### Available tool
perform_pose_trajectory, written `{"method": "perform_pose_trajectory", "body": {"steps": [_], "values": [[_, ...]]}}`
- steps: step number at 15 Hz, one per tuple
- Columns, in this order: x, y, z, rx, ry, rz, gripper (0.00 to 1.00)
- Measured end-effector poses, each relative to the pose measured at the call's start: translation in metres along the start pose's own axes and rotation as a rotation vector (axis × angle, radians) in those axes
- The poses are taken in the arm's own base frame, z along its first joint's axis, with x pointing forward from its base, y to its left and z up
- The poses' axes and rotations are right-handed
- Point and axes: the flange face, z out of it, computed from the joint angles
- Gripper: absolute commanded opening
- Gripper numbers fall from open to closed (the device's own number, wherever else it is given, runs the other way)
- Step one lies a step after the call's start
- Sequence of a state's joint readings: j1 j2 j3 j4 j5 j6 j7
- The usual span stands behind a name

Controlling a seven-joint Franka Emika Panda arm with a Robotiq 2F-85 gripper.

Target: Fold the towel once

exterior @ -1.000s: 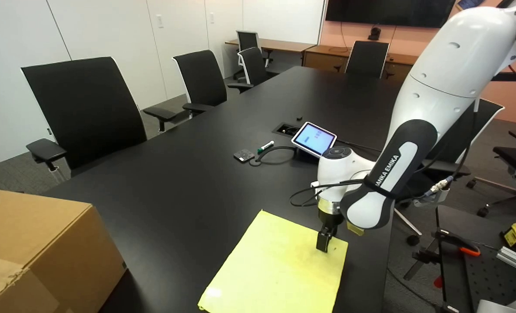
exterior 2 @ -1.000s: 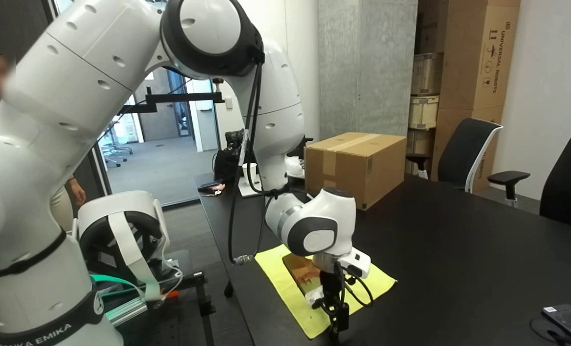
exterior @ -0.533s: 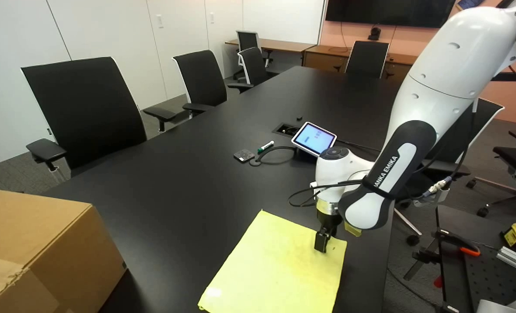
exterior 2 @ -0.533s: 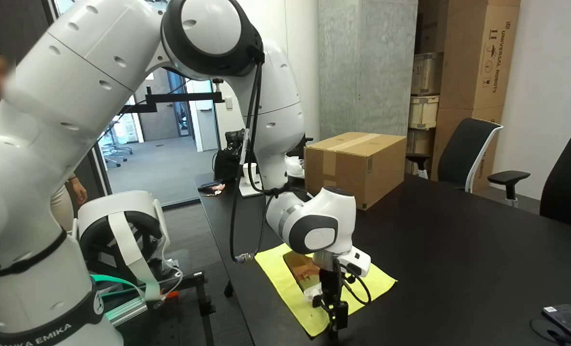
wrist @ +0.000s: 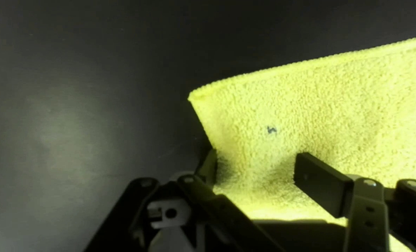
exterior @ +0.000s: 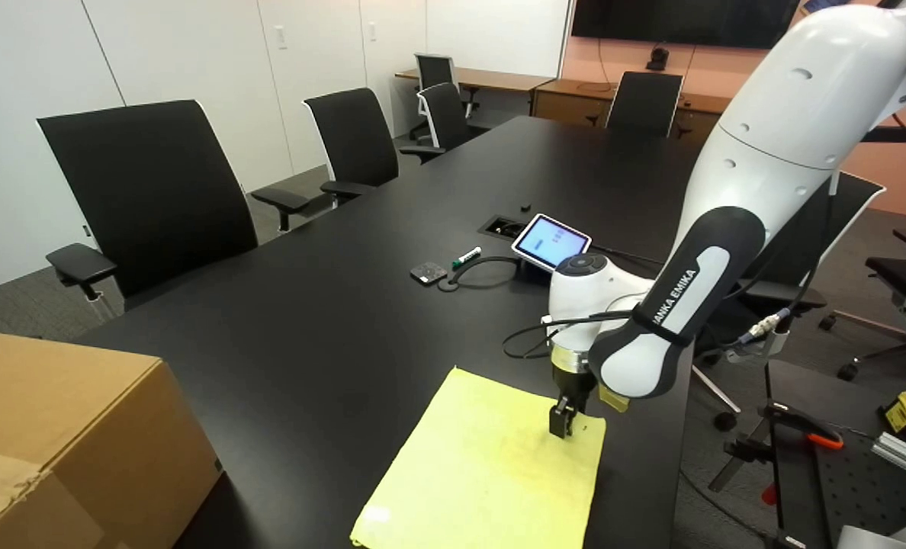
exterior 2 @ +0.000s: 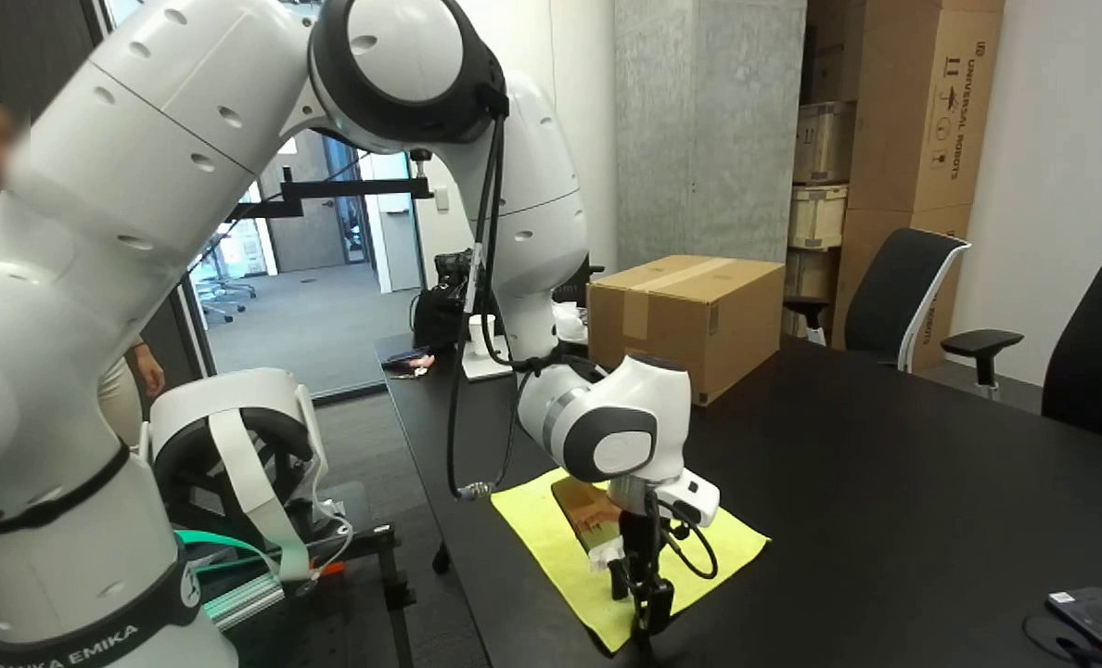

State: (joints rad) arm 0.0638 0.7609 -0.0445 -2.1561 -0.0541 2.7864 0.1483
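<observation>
Towel (exterior: 483, 473) and gripper (wrist: 256, 166): both shifted slightly since a second ago, the cloth seemingly dragged along.
Towel on counter (exterior: 308, 358): spread out, apparently unfolded.
Gripper at cloth: spread wide near one corner (wrist: 202, 96), the cloth between its two sides; no pinch shows.
Edge finger (wrist: 209, 168): looks to stand just outside the towel's edge; if it comes down on top instead, closing may only scrape and let go.
Cloth finger (wrist: 318, 185): pressing hard, it could push the whole towel over the smooth counter, or ruck it, before anything is pinched.
Corner: lies outside the fingers, so on a lift it may droop and tuck under; that would skew the fold.
Wrist (exterior 2: 639, 417): hides much of the towel in an exterior view.
Plate (exterior 2: 588, 515): brownish; fixed to the wrist or lying on the cloth, I cannot tell.
Near end (exterior: 472, 540): runs out of frame in an exterior view, so a curl there would go unseen.
Mark (wrist: 271, 130): dark, too small to make out.
Fingertips (wrist: 303, 166): in shadow; contact with the counter cannot be judged.
</observation>
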Motion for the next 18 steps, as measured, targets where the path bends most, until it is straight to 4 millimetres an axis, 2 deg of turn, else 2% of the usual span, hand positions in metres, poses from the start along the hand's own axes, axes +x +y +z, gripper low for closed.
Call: {"method": "perform_pose_trajectory", "body": {"steps": [1, 2, 3, 6, 7, 12, 18], "values": [[0.001, 0.0, -0.001, -0.001, -0.003, 0.0, 0.24], [0.002, 0.0, -0.003, -0.001, -0.005, 0.0, 0.22], [0.003, 0.0, -0.003, -0.001, -0.006, 0.0, 0.11], [0.004, 0.0, -0.005, -0.003, -0.015, -0.001, 0.04], [0.004, 0.0, -0.005, -0.003, -0.016, -0.001, 0.09], [0.006, 0.0, -0.011, 0.005, -0.009, -0.022, 0.09], [0.015, 0.011, -0.034, 0.086, 0.016, -0.005, 0.09]]}}
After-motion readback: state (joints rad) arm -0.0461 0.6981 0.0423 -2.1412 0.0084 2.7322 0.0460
